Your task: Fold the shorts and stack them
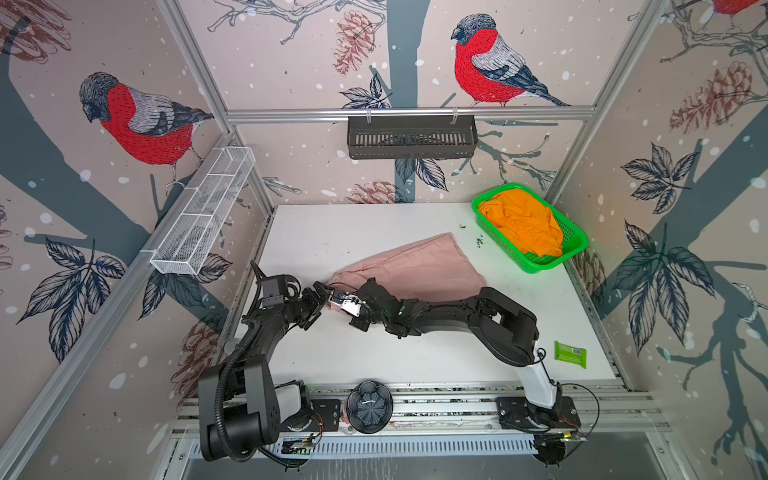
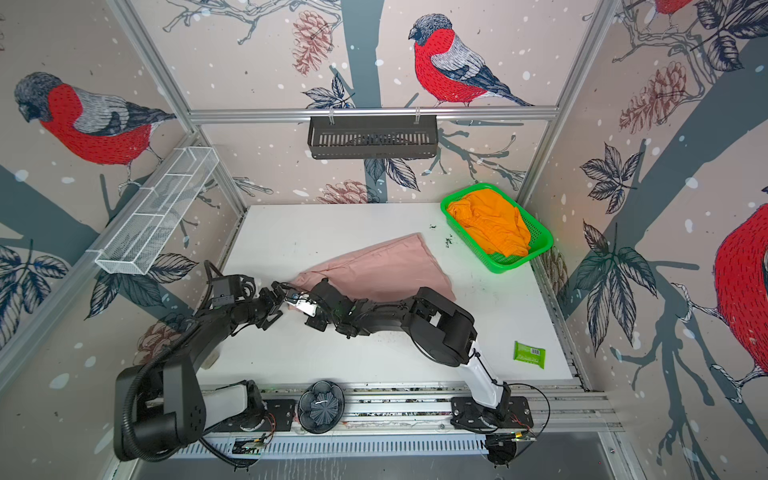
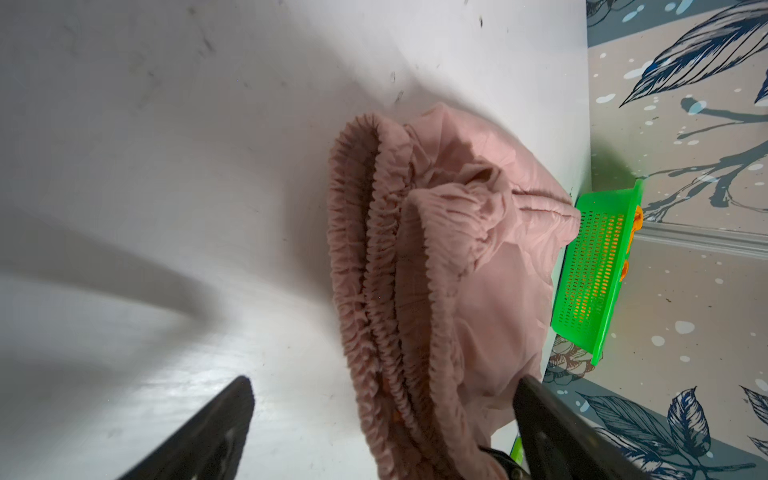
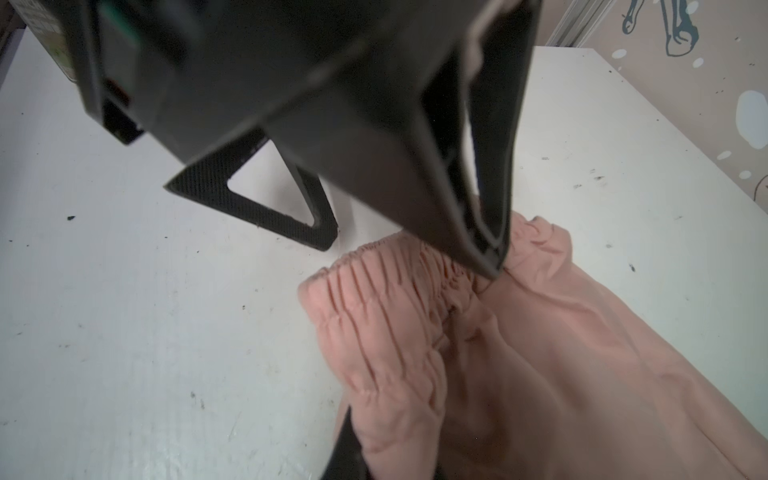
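Observation:
The dusty pink shorts (image 1: 415,266) lie fairly flat, folded lengthwise, in the middle of the white table (image 1: 316,232), their gathered waistband (image 3: 374,257) turned toward the front left. My right gripper (image 1: 332,300) reaches across to that waistband and is shut on a fold of it (image 4: 399,374). My left gripper (image 1: 319,302) stands open just beside it, fingers (image 3: 224,424) on either side of the waistband end, one fingertip (image 4: 490,262) touching the cloth. The bright orange shorts (image 1: 519,224) are bunched in the green mesh basket (image 1: 536,270) at the back right.
A green snack packet (image 1: 571,354) lies near the table's front right. A dark flower-shaped bowl (image 1: 369,405) sits on the front rail between the arm bases. A white wire shelf (image 1: 203,212) hangs on the left wall, a black rack (image 1: 411,137) on the back wall.

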Action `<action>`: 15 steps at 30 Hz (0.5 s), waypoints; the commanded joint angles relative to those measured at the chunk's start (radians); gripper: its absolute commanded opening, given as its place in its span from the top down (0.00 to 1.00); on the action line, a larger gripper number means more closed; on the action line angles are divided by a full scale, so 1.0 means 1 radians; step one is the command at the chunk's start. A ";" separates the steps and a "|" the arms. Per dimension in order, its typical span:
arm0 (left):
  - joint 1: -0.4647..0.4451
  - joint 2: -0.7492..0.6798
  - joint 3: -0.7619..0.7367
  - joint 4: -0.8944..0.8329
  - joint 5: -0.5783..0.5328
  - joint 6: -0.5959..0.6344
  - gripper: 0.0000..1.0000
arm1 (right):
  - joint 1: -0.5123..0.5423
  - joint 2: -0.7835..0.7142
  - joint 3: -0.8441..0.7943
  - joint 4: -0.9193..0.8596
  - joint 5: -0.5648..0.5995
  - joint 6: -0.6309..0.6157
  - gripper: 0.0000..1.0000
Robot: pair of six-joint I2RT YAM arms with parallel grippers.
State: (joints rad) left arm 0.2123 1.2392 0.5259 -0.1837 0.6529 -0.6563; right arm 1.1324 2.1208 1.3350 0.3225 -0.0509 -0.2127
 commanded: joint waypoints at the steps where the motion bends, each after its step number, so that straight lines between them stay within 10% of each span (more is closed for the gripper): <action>1: -0.028 0.023 -0.009 0.107 0.014 -0.029 0.02 | 0.004 -0.010 0.003 0.049 0.007 -0.002 0.98; 8: -0.062 0.032 -0.009 0.138 0.002 -0.027 0.21 | 0.004 0.003 0.013 0.037 0.016 -0.005 0.94; 15: -0.067 0.035 -0.001 0.128 0.018 0.007 0.87 | 0.007 0.004 0.020 0.047 0.006 0.013 0.80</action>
State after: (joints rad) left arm 0.1490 1.2716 0.5163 -0.0868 0.6514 -0.6727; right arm 1.1370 2.1242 1.3449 0.3222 -0.0441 -0.2127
